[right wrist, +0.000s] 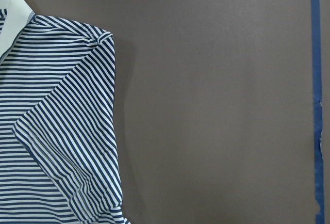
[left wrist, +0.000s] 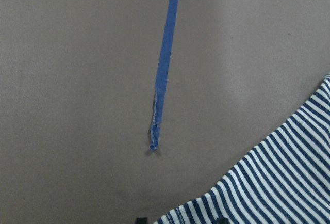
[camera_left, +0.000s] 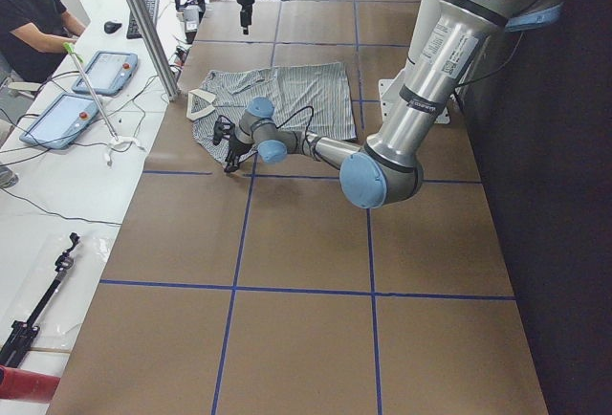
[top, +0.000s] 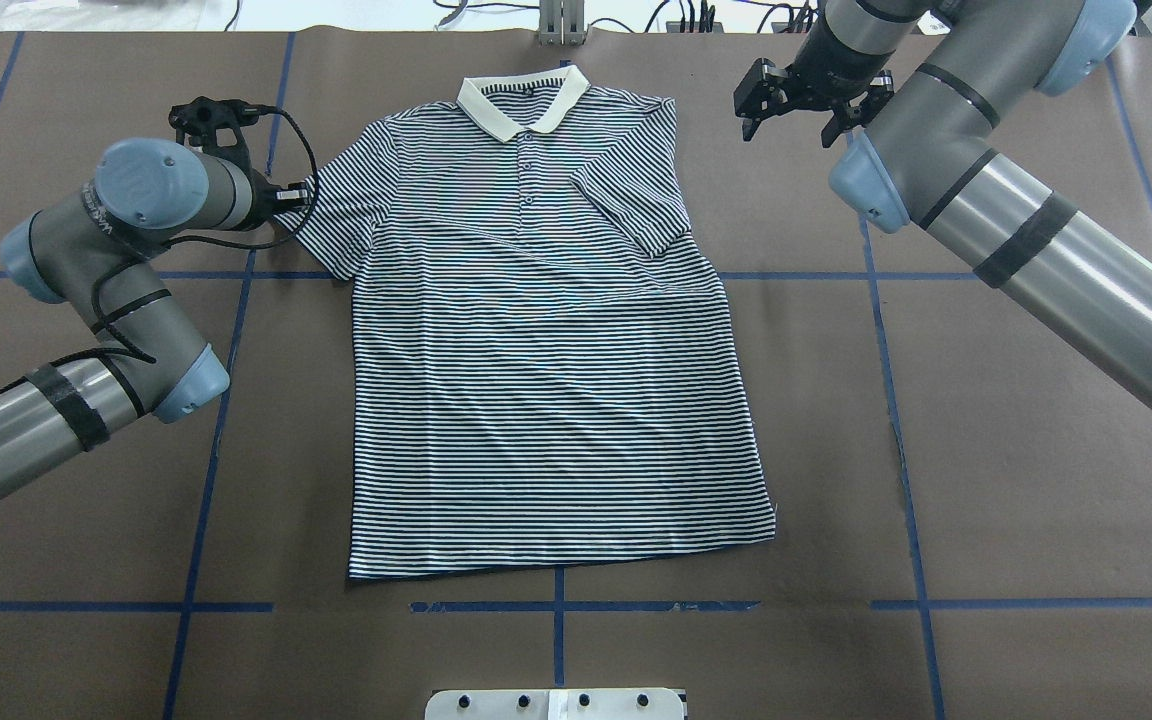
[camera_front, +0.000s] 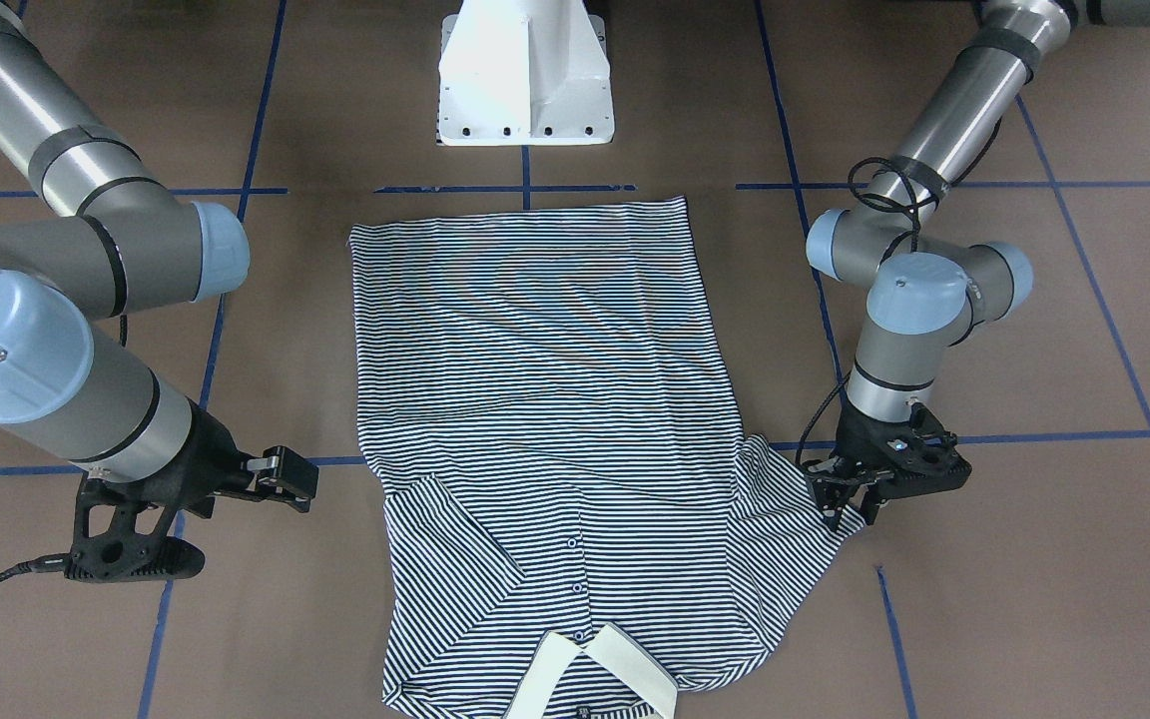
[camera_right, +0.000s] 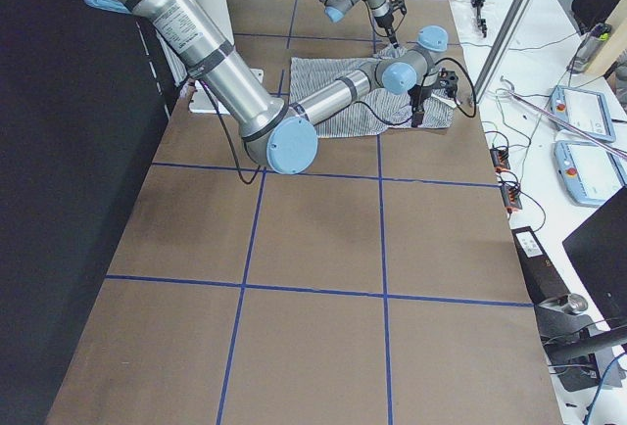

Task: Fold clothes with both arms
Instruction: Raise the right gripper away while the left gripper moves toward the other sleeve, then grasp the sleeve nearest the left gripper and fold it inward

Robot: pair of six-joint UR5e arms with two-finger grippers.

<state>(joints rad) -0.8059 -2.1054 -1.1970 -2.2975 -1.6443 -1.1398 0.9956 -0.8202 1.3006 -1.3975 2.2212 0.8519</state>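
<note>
The striped polo shirt (top: 536,380) lies flat, front up, cream collar (top: 521,100) at the far edge. The sleeve on my right side is folded in over the body (top: 636,210), as the right wrist view (right wrist: 72,146) shows; the other sleeve (top: 336,210) lies spread out. My left gripper (camera_front: 850,514) is down at that sleeve's outer hem, jaws apart, with the hem (left wrist: 289,172) between the fingertips. My right gripper (top: 794,110) hangs open and empty above bare table, to the right of the collar.
The white pedestal base (camera_front: 525,75) stands at the robot's edge, beyond the shirt's hem. Blue tape lines (left wrist: 162,79) cross the brown table. A side bench with tablets (camera_left: 67,114) and a seated person (camera_left: 29,13) runs along the far edge.
</note>
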